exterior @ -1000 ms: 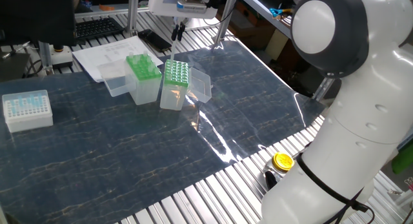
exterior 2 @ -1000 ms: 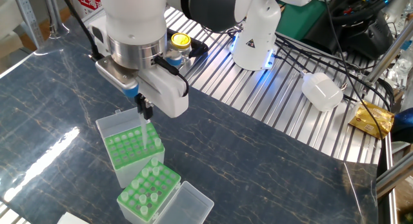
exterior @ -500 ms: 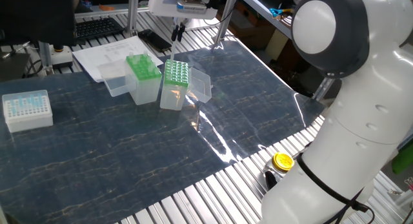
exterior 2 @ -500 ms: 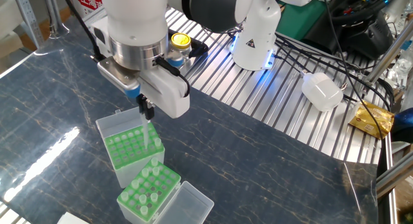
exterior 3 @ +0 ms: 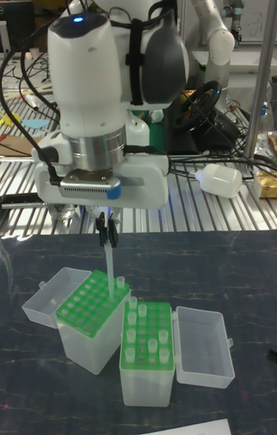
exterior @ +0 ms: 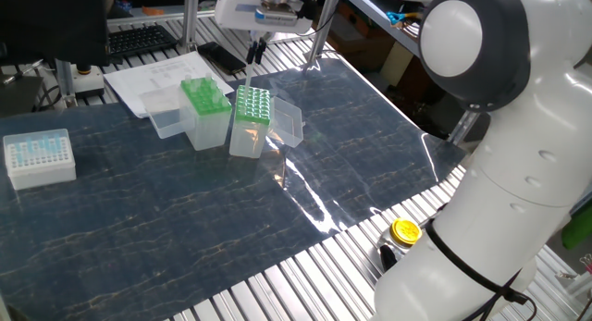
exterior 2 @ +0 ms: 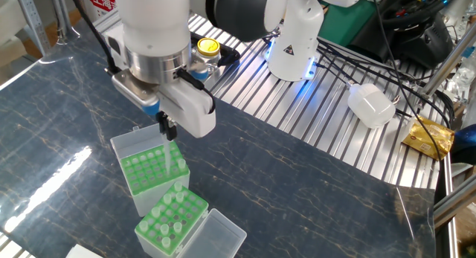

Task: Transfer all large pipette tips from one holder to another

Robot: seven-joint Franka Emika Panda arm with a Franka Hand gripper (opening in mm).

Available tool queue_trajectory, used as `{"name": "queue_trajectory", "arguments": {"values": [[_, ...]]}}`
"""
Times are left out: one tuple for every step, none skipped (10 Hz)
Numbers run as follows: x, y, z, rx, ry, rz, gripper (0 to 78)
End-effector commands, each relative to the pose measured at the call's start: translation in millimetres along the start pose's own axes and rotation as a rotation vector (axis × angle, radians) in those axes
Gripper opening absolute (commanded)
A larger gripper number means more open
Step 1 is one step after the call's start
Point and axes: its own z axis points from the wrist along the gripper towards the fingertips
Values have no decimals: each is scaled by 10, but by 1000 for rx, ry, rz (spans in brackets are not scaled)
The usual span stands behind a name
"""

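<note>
My gripper (exterior 2: 165, 129) (exterior 3: 107, 229) (exterior: 252, 51) is shut on one large pipette tip (exterior 3: 109, 264) (exterior 2: 173, 160), which hangs straight down. It hangs over the green rack (exterior 3: 88, 302) (exterior 2: 145, 172) (exterior: 252, 106) whose top shows rows of pale dots. The tip's lower end is at that rack's edge beside the second green rack (exterior 3: 146, 335) (exterior 2: 175, 217) (exterior: 205, 97). I cannot tell whether the end is still in a hole. Several tips stand up out of the second rack. Both racks have their clear lids open.
A white box (exterior: 39, 157) of small pale-blue tips sits at the mat's far side. Papers (exterior: 162, 76) lie behind the racks. A yellow-capped bottle (exterior 2: 207, 48) (exterior: 405, 231) stands by the robot base, and a white bottle (exterior 2: 372, 105) lies on the metal slats.
My gripper and the tip have shifted only slightly, a little downward. The racks have not moved.
</note>
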Motion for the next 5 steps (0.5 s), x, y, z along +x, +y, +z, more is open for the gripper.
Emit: {"name": "queue_trajectory", "arguments": {"values": [[20,18,190,-21,-17,14,11],[13,14,212,-21,-18,12,11],[4,9,239,-16,-20,11,11],[3,6,258,-3,-19,10,11],[1,-1,277,21,-21,4,11]]}}
